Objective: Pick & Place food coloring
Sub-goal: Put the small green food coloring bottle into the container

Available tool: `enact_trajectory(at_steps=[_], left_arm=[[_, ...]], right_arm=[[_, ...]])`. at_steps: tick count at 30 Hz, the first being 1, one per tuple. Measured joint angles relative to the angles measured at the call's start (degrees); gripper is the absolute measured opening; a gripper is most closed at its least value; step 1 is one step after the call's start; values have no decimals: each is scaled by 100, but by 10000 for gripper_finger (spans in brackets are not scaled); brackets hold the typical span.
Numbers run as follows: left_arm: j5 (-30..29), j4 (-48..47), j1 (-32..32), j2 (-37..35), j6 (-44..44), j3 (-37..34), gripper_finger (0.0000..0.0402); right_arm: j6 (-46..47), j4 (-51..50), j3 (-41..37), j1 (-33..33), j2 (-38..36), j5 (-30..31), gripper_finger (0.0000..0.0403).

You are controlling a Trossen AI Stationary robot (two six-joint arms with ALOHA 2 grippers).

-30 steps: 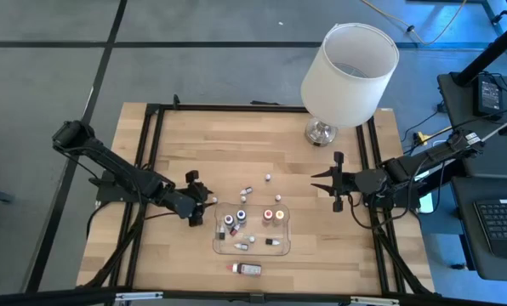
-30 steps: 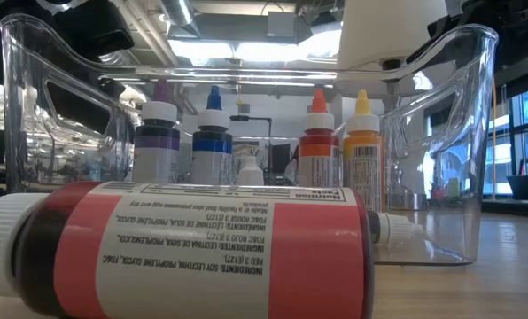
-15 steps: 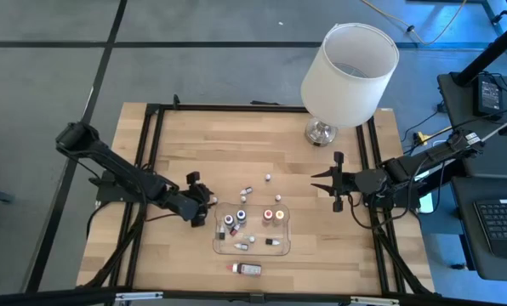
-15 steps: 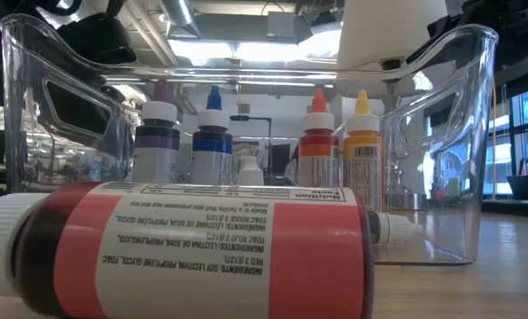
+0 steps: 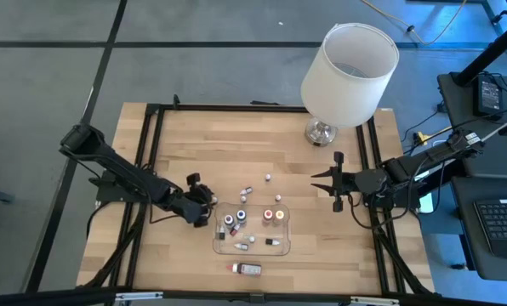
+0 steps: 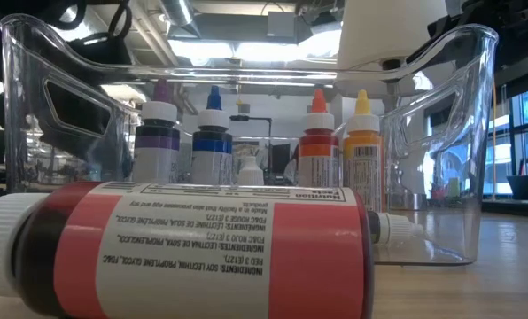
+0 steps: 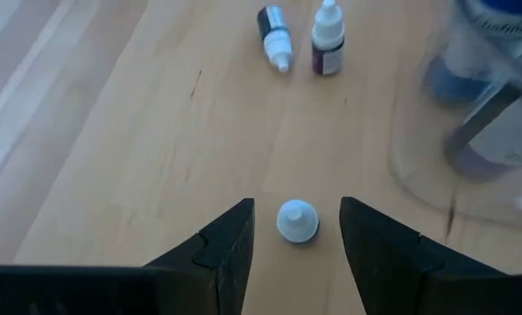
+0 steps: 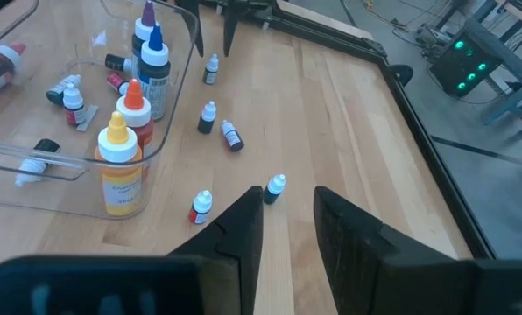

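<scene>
Food coloring bottles are scattered on the wooden table. My left gripper (image 5: 207, 202) (image 7: 297, 229) is low by the left end of the clear tray (image 5: 281, 246), open. Its fingers stand on either side of one small white-capped bottle (image 7: 297, 220), which stands upright on the table, a gap showing on each side. Two more small bottles (image 7: 276, 24) (image 7: 328, 33) sit farther on, one lying and one upright. My right gripper (image 5: 315, 177) (image 8: 289, 219) hovers open at the table's right side, with nothing between its fingers.
Taller bottles stand upright in the tray (image 6: 213, 137) (image 6: 318, 142), and small ones lie on its floor. A larger red-labelled bottle (image 5: 247, 269) lies in front of it. Two loose small bottles (image 8: 275, 186) (image 8: 201, 206) stand nearer my right gripper. A white lamp (image 5: 347, 68) stands at the far right.
My left gripper has come down a little toward the table beside the tray's left end. No bottle has moved.
</scene>
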Motion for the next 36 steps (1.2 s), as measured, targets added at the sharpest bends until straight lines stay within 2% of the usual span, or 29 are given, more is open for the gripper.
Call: enact_trajectory(at_steps=[10, 19, 25, 31, 36], left_arm=[[-17, 82, 71, 407, -82, 0, 164], [-14, 154, 266, 465, 87, 0, 161], [114, 174, 297, 465, 131, 0, 123], [110, 230, 297, 465, 546, 0, 72], [109, 346, 297, 465, 678, 0, 59]], right_arm=[[0, -2, 0, -1, 0, 0, 107], [0, -2, 0, 0, 0, 0, 107], [-2, -2, 0, 0, 0, 0, 107], [-2, -2, 0, 0, 0, 2, 107], [-2, -2, 0, -2, 0, 0, 107]])
